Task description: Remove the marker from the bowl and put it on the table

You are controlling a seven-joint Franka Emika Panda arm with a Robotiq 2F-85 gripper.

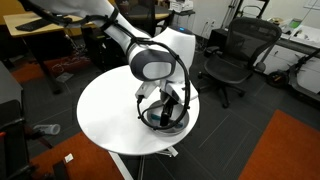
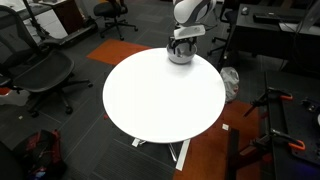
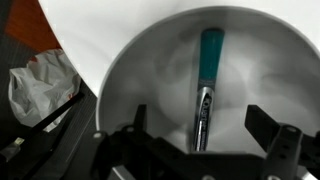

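Observation:
The marker (image 3: pixel 205 90), teal-blue at one end and dark at the other, lies inside the grey bowl (image 3: pixel 150 70). In the wrist view my gripper (image 3: pixel 200 130) is open, its two fingers standing either side of the marker's dark end, apart from it. In both exterior views the gripper (image 1: pixel 165 108) (image 2: pixel 182 45) hangs down into the bowl (image 1: pixel 178 124) (image 2: pixel 180 56), which sits near the edge of the round white table (image 1: pixel 110 115) (image 2: pixel 160 95). The marker is hidden in the second exterior view.
Black office chairs (image 1: pixel 235 55) (image 2: pixel 35 70) stand around the table. A crumpled white bag (image 3: pixel 40 80) (image 2: pixel 229 82) lies on the floor beside the table's edge. Wooden desks (image 1: pixel 35 25) stand behind. An orange carpet patch (image 1: pixel 285 150) lies beside the table.

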